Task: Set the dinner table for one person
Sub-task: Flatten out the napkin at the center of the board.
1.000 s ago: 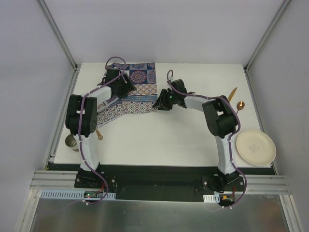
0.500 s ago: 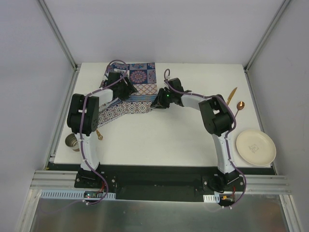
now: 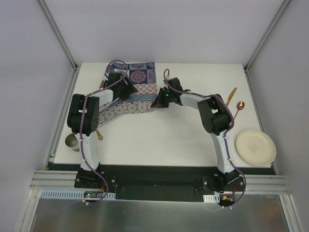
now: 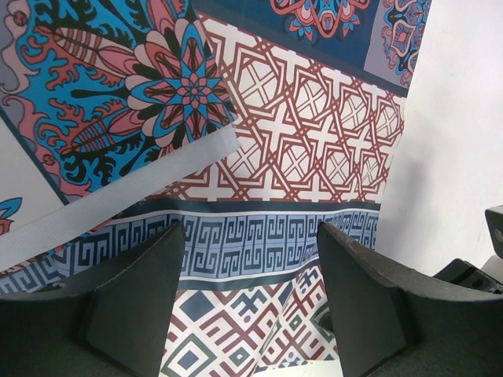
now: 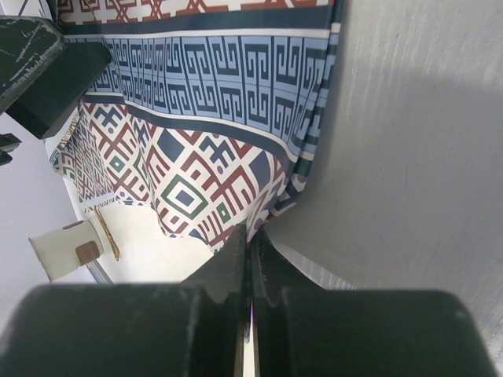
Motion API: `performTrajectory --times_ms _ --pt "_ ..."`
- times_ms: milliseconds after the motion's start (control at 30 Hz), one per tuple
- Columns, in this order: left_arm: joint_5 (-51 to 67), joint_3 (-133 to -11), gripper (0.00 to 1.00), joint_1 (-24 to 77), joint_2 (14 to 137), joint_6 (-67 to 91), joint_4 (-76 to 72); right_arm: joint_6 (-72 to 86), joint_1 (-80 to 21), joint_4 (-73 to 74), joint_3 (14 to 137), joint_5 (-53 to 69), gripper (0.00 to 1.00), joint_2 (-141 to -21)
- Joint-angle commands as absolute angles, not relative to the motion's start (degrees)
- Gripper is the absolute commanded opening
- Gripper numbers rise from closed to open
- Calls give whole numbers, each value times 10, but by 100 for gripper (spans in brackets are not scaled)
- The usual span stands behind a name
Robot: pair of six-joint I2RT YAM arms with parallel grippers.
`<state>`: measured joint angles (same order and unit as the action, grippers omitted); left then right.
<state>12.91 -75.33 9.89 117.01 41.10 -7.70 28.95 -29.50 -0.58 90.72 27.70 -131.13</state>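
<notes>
Obs., both arms reaching out over the cloth.

- Tabletop [image 3: 164, 140]: white and rectangular, framed by aluminium rails. It fills the middle of the overhead view, with the arm bases bolted along its near edge.
- Placemat [image 3: 141, 77]: blue-and-red patterned cloth on the far left-centre of the tabletop. It is not flat. One part is folded over itself, and the near portion trails rumpled toward the left arm.
- Left gripper [image 4: 250, 236]: released, jaws standing wide apart above the placemat. The patterned cloth shows between the two fingers [image 4: 118, 306]. I see nothing held.
- Right gripper [image 5: 250, 234]: clenched, its fingers pressed together. The tips meet right at the placemat's rumpled right-hand hem, and the hem runs in between them, so it is grasping the cloth edge.
- Plate [image 3: 256, 147]: pale and round, near the right edge of the tabletop, well apart from the placemat.
- Spoon [image 3: 240, 105] and a gold utensil [image 3: 232, 94]: they lie side by side beyond the plate, near the right edge.
- Metal cup [image 3: 72, 142]: at the near left, partly hidden behind the left arm.
- A second gold piece [image 3: 99, 134] lies beside the cup. It is too small to identify.
</notes>
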Motion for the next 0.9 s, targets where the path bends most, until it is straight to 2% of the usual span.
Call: performTrajectory --times_ms 0,233,367,467,500,533,633,800,833,867 --pt "129 -747 67 113 1162 410 -76 270 -286 22 890 257 1 -1295" --pt "117 -733 67 113 1108 391 -75 251 -227 4 769 232 1 -1202" --pt "107 -726 67 113 1078 375 -68 246 -178 -21 644 200 1 -1126" --pt "105 -729 68 113 1069 367 -60 209 -151 22 583 118 1 -1042" --pt "105 -729 68 113 1068 366 -59 194 -151 57 577 74 1 -1019" --pt "105 -731 68 113 1066 366 -59 166 -151 107 570 -21 1 -967" --pt "112 -736 68 114 1068 370 -59 137 -142 141 520 -113 1 -871" --pt "122 -737 67 118 1077 378 -59 130 -123 174 494 -142 1 -793" --pt "123 -734 67 118 1077 379 -59 128 -121 181 496 -144 3 -789" --pt "120 -733 67 120 1072 379 -59 131 -122 189 500 -148 10 -790"
